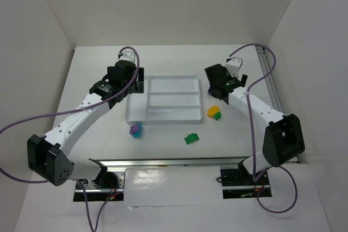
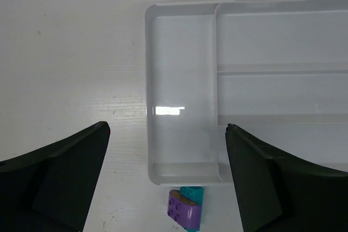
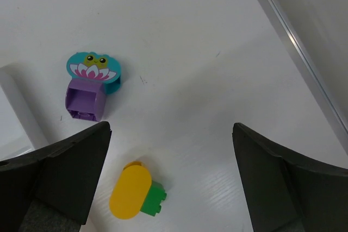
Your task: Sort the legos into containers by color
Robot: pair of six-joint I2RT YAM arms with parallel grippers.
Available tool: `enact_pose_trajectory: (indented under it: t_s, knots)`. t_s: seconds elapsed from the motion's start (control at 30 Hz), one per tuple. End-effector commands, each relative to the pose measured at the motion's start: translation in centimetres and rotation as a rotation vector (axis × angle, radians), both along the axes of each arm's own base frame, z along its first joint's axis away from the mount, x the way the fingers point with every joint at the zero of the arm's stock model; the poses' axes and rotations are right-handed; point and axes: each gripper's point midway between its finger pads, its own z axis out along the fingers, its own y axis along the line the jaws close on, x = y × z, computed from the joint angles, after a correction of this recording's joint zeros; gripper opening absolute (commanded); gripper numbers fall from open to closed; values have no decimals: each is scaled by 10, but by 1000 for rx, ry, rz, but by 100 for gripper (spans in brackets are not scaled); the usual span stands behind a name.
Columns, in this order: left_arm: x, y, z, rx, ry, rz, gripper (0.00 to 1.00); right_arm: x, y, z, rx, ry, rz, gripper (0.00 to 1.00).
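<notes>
The white tray [image 1: 191,119] lies mid-table, and all its compartments that show are bare. It also shows in the left wrist view [image 2: 148,80]. My left gripper [image 1: 135,81] is open and empty above the tray's left end [image 2: 167,129]. A purple brick [image 2: 185,210] joined to a teal brick [image 2: 193,191] lies just outside the tray's near wall [image 1: 135,130]. My right gripper [image 1: 216,75] is open and empty right of the tray [image 3: 172,127]. Below it lie a yellow brick [image 3: 129,191] with a green brick [image 3: 153,199], and a purple brick [image 3: 85,99] beside a teal lotus piece [image 3: 92,66]. Another green brick [image 1: 191,138] lies in front of the tray.
White walls enclose the table on the left, back and right. A metal rail [image 3: 304,52] runs along the right edge. Purple cables loop from both arms. The arm bases and a rail [image 1: 168,162] sit at the near edge.
</notes>
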Motion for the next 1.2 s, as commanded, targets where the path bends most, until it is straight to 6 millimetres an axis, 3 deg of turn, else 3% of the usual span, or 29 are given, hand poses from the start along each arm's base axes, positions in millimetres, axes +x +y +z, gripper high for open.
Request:
enact_pose_trajectory:
  t_s: [0.0, 0.13, 0.17, 0.27, 0.3, 0.43, 0.5, 0.53, 0.6, 0.87, 1.03, 1.17]
  knots:
    - [2, -15, 10, -101, 9, -34, 100, -1, -2, 18, 41, -72, -12, 100]
    - [4, -32, 19, -149, 13, -114, 100, 0, 0, 19, 73, -83, -41, 100]
    - [3, -34, 13, -147, 35, -121, 100, -2, -1, 17, 79, -79, -50, 100]
    - [3, -39, 17, -165, 32, -141, 100, 4, 8, 13, 118, -69, -44, 84]
    - [1, -40, 20, -175, 27, -151, 100, 4, 12, 8, 145, -55, -46, 83]
    - [1, -43, 26, -201, 14, -171, 100, 20, 47, -9, 296, 48, 83, 99]
    - [-1, -44, 24, -203, 25, -178, 100, 29, 65, -14, 377, 72, 136, 97]
    - [1, -45, 25, -204, 24, -178, 100, 35, 65, -25, 396, 95, 119, 96]
    - [1, -46, 25, -209, 26, -185, 100, 43, 73, -27, 429, 100, 114, 92]
    - [-1, -46, 14, -180, 54, -209, 100, 62, 71, -72, 454, 196, 61, 90]
    - [1, -47, 6, -159, 71, -218, 100, 66, 68, -84, 443, 216, 53, 89]
    - [4, -46, -1, -139, 87, -215, 100, 68, 68, -91, 452, 226, 72, 79]
